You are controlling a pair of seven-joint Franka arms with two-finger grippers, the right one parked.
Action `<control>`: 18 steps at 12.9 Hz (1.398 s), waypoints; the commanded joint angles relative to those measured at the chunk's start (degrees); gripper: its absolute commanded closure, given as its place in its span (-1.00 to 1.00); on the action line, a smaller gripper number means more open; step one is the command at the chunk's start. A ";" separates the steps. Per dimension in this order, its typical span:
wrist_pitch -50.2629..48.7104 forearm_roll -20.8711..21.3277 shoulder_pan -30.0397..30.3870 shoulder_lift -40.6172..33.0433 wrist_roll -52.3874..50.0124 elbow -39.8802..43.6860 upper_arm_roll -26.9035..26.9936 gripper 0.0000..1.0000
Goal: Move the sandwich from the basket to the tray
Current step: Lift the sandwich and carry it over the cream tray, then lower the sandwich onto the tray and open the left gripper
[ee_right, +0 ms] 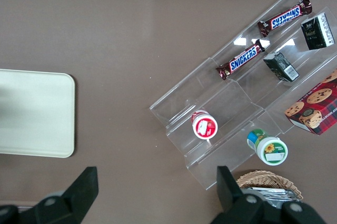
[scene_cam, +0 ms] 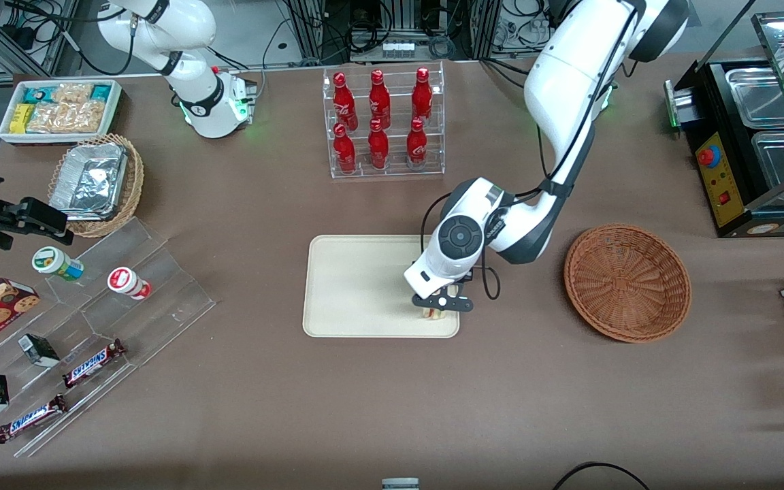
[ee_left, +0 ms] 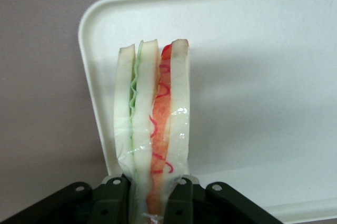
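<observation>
Holding sandwich (ee_left: 152, 124) clamped in end effector (scene_cam: 441, 304), low over the tray (scene_cam: 358, 286) at its lower-right corner in front view; long axis points straight out from fingers. I'd lower, release. Basket (scene_cam: 627, 282) empty.

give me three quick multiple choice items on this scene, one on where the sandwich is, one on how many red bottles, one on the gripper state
1. Where is the sandwich?
A. in the basket
B. over the tray, at its corner nearest the basket and the front camera
C. on the bare table

2. How many red bottles stand in the clear rack?
A. four
B. six
C. eight

3. What state is the gripper in?
A. open above the basket
B. shut on nothing
C. shut on the sandwich

Answers:
1 B: the wrist view shows the wedge against the tray, and the basket holds nothing.
2 B: two rows of three.
3 C: the fingers press the wrap from both sides.
</observation>
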 commanded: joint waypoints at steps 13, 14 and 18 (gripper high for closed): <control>-0.41 -3.64 0.46 -0.29 -2.63 3.75 0.84 -1.00; -2.77 -3.64 1.33 -2.56 -4.20 3.57 0.93 -1.00; -12.96 -3.11 8.88 -11.53 -4.92 3.13 1.10 -1.00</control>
